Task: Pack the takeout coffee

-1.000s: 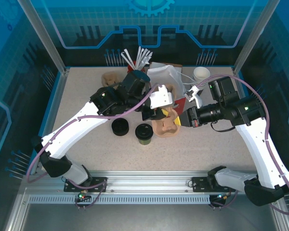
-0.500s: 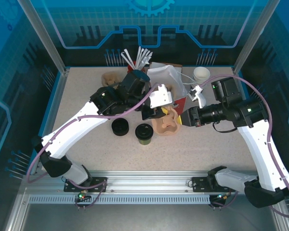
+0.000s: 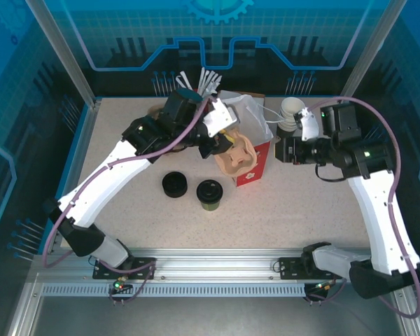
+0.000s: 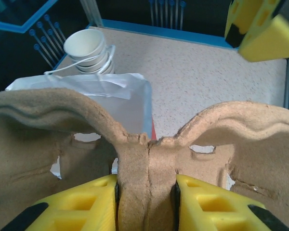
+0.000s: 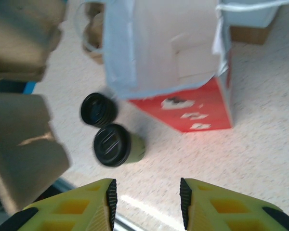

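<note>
The takeout coffee (image 3: 209, 194) (image 5: 118, 145), an olive cup with a black lid, stands alone on the table in front of the bag. My left gripper (image 3: 220, 143) (image 4: 147, 185) is shut on the middle ridge of a tan pulp cup carrier (image 3: 235, 157) (image 4: 149, 144), held up by the white and red bag (image 3: 255, 140) (image 4: 120, 96). Right of the bag my right gripper (image 3: 281, 148) (image 5: 147, 192) hovers open with nothing between its fingers, looking down at the coffee and the bag's red base (image 5: 188, 108).
A low pile of loose black lids (image 3: 174, 185) (image 5: 98, 109) sits just left of the coffee. A stack of lidless paper cups (image 3: 292, 108) (image 4: 86, 48) stands at the back right, white stirrers (image 3: 204, 82) at the back. A second tan carrier (image 3: 158, 112) lies back left.
My right gripper has opened and drawn back to the right and away from the bag. The left arm has lifted the carrier back toward the bag.
</note>
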Robot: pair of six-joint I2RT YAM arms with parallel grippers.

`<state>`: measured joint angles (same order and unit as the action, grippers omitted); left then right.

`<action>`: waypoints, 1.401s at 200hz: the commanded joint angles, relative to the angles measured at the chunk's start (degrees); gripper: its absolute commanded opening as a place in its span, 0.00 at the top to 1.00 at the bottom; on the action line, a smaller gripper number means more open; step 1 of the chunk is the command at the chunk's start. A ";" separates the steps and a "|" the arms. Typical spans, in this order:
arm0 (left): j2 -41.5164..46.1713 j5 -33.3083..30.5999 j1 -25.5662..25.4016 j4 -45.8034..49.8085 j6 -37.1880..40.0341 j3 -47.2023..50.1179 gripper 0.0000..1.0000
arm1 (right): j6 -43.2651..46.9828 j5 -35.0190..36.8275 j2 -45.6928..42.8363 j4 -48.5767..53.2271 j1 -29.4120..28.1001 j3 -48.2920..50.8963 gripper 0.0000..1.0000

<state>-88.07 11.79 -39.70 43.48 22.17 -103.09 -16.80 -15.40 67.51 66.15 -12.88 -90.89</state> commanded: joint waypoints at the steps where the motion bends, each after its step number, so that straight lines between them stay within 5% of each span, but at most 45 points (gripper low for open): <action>1: 0.34 1.25 1.79 -3.03 -5.46 -1.95 0.69 | 2.02 5.54 4.01 -6.88 0.78 -2.03 0.57; 184: 0.33 6.73 7.01 -7.01 -13.58 -0.97 0.69 | 13.66 8.62 28.52 -11.24 -0.28 -12.47 0.56; 243: 0.26 7.24 7.27 -7.46 -14.54 -0.53 0.70 | 14.61 8.47 28.57 -10.85 -0.59 -11.48 0.94; 280: 0.09 8.68 7.19 -7.66 -16.73 -0.72 0.70 | 15.01 7.94 24.74 -9.37 -0.56 -10.12 1.00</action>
<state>-88.07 17.89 -32.77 37.21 7.92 -103.09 -2.68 -6.61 96.07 55.42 -12.86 -102.04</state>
